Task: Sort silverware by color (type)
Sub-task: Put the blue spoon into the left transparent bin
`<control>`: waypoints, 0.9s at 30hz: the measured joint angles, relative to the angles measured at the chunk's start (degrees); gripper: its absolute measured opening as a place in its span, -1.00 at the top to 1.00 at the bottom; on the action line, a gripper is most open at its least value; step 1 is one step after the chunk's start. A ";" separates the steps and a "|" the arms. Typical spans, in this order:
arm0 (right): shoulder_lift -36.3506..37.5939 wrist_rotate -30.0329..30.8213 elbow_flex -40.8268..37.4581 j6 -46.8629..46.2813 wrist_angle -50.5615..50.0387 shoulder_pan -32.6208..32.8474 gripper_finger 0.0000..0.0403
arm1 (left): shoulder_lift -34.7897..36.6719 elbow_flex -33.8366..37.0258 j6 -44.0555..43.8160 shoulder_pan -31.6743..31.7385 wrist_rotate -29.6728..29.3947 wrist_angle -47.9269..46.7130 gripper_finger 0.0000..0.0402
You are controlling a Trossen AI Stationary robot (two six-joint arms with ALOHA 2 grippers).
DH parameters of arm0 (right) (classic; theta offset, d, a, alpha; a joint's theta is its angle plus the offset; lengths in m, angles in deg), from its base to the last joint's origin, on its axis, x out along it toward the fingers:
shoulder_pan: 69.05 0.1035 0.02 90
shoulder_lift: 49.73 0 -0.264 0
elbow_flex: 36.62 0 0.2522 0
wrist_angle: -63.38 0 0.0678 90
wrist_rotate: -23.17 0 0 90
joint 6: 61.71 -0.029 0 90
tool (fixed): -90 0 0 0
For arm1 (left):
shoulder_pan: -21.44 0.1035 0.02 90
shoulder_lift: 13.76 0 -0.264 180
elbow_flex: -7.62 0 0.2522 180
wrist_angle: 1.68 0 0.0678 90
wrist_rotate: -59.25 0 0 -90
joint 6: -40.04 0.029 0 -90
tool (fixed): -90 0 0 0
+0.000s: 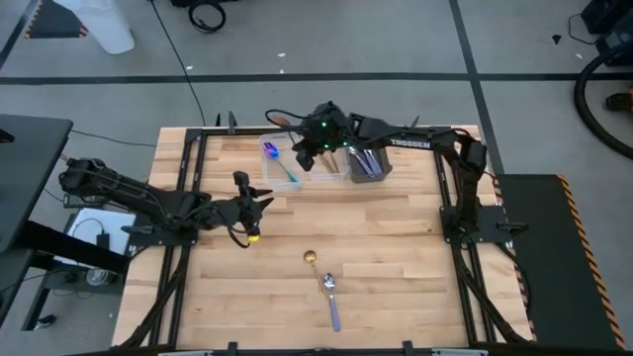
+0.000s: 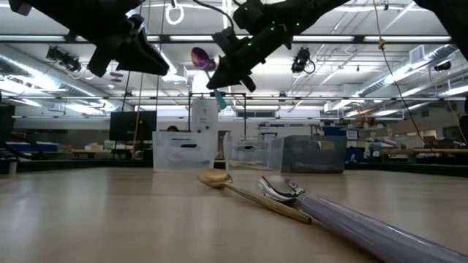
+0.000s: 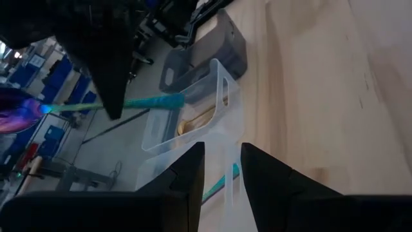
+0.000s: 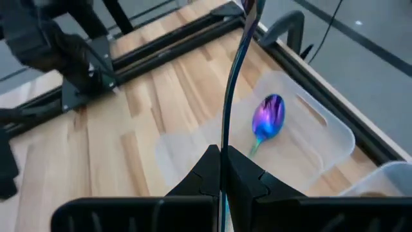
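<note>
- The right gripper (image 1: pixel 302 150) hangs above the clear bins at the far side of the table (image 1: pixel 396 257), its fingers pinched tight on the teal handle of an iridescent spoon (image 4: pixel 233 84), whose purple bowl shows raised in the low view.
- Below it, a second iridescent spoon (image 1: pixel 278 161) lies in the leftmost clear bin (image 1: pixel 271 176); the right wrist view shows its blue-purple bowl on the bin floor.
- A middle clear bin (image 3: pixel 212 90) holds a gold utensil (image 3: pixel 196 121), and a dark grey bin (image 1: pixel 368 165) stands to its right.
- The left gripper (image 1: pixel 259 198) hovers over the table near the clear bins, fingers a little apart and holding nothing.
- Toward the near side of the table lie a gold spoon (image 1: pixel 311 259) and, just beside it, a silver spoon (image 1: pixel 330 297).
</note>
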 joint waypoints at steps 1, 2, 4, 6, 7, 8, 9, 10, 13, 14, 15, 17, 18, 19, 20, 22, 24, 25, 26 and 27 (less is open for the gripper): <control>-0.26 0.16 0.05 -0.15 0.64 0.00 0.92 | -0.02 0.00 -0.50 0.07 -0.04 0.22 0.46; -0.58 0.18 0.05 -0.33 0.23 0.00 0.92 | -0.02 0.00 -1.06 0.19 -0.08 0.40 0.46; -1.58 0.14 0.03 -1.07 2.42 0.06 0.92 | -0.02 -0.04 -2.82 0.46 -0.09 0.45 0.46; -1.90 -0.22 0.00 -1.50 2.46 0.04 0.92 | -0.02 -0.04 -4.90 0.77 -0.16 0.38 0.46; -1.95 -0.12 -0.02 -1.51 2.74 0.04 0.92 | -0.02 -0.04 -6.04 1.01 -0.21 0.22 0.46; -2.16 0.24 0.03 -1.49 3.67 0.09 0.92 | -0.02 -0.04 -7.10 1.20 -0.25 0.01 0.46; -2.29 0.65 0.11 -1.51 4.49 0.18 0.92 | -0.02 -0.04 -7.53 1.30 -0.30 0.01 0.46; -2.39 0.74 0.09 -1.65 4.65 0.20 0.92 | -0.02 -0.04 -8.07 1.36 -0.36 0.04 0.46; -3.49 0.19 0.07 -1.97 7.70 0.41 0.92 | -0.02 -0.04 -8.83 1.44 -0.38 -0.11 0.46; -3.69 -0.39 0.07 -2.04 8.13 0.42 0.92 | -0.02 -0.04 -9.20 1.44 -0.38 -0.22 0.46; -4.07 -0.59 0.07 -2.11 8.41 0.48 0.92 | -0.02 -0.04 -9.79 1.44 -0.49 -0.33 0.46; -5.21 -0.86 0.14 -1.97 10.86 0.70 0.92 | -0.02 -0.07 -10.10 1.44 -0.70 -0.63 0.46; -5.68 -1.37 0.13 -1.94 10.52 0.69 0.92 | -0.02 -0.07 -10.11 1.44 -0.71 -1.01 0.46; -6.36 -1.81 0.09 -1.95 11.00 0.61 0.92 | -0.02 -0.07 -10.33 1.44 -0.73 -1.18 0.46; -7.11 -1.79 0.09 -1.97 11.76 0.55 0.92 | -0.02 -0.07 -10.76 1.44 -0.73 -1.31 0.46; -8.57 -1.98 0.09 -1.97 12.21 0.36 0.92 | -0.02 -0.07 -11.63 1.44 -0.75 -1.63 0.46; -10.17 -2.36 0.10 -2.01 13.14 0.24 0.92 | -0.02 -0.07 -11.97 1.44 -0.78 -2.02 0.46; -10.54 -2.45 0.11 -2.13 13.07 0.11 0.92 | -0.02 -0.07 -12.01 1.44 -0.78 -2.21 0.46; -11.00 -2.44 0.12 -2.18 12.65 0.01 0.92 | -0.02 -0.07 -12.09 1.44 -0.78 -2.30 0.46; -11.71 -2.34 0.26 -2.12 14.25 -0.07 0.92 | -0.02 -0.07 -12.58 1.44 -0.80 -2.47 0.46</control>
